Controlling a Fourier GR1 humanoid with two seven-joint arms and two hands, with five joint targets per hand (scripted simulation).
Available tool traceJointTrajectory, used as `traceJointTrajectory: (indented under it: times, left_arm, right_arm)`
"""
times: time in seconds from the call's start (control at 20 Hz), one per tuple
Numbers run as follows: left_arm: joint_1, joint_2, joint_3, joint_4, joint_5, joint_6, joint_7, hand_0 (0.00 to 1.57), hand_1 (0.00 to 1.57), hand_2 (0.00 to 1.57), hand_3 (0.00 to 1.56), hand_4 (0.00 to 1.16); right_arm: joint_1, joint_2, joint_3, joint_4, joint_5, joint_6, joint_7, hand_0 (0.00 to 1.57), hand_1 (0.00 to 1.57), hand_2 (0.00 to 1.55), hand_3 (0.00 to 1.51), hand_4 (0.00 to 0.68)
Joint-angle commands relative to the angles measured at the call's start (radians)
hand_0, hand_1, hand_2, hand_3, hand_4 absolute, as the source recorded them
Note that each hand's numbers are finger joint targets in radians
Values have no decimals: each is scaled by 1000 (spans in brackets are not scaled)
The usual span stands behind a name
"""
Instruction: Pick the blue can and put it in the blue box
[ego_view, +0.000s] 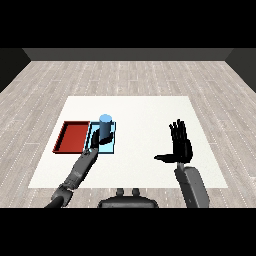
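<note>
While the blue can (105, 127) stands upright in the light blue tray (112, 148) | left hand (96, 143) curls round its near-left side | right hand (180, 143), fingers spread wide, far right.

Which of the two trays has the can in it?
The light blue tray, the right one of the pair. The blue can stands upright in it with the left hand at it; the red tray beside it holds nothing.
</note>
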Motion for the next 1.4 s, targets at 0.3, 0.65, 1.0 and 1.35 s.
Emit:
traceJointTrajectory:
  times: [0.3, 0.65, 1.0, 1.35]
  left_arm:
    - [-192, 135, 134, 352, -10, -40, 143, 1571, 1571, 1571, 1508, 1058]
    - [-245, 122, 126, 598, -73, -12, 178, 1571, 1571, 1536, 1413, 966]
    - [-292, 74, 94, 734, -131, -35, 239, 1442, 1442, 1353, 991, 859]
    - [-239, 26, 145, 755, -84, -88, 270, 1571, 1571, 1487, 0, 633]
  right_arm:
    - [30, 26, -17, 30, 31, -3, -18, 0, 0, 0, 0, 0]
    - [-91, 52, -58, 230, 14, 28, -43, 0, 0, 0, 0, 0]
    - [-71, 54, -77, 261, 22, 36, -59, 0, 0, 0, 0, 0]
    - [-84, 46, -100, 247, 8, 43, -54, 0, 0, 0, 0, 0]
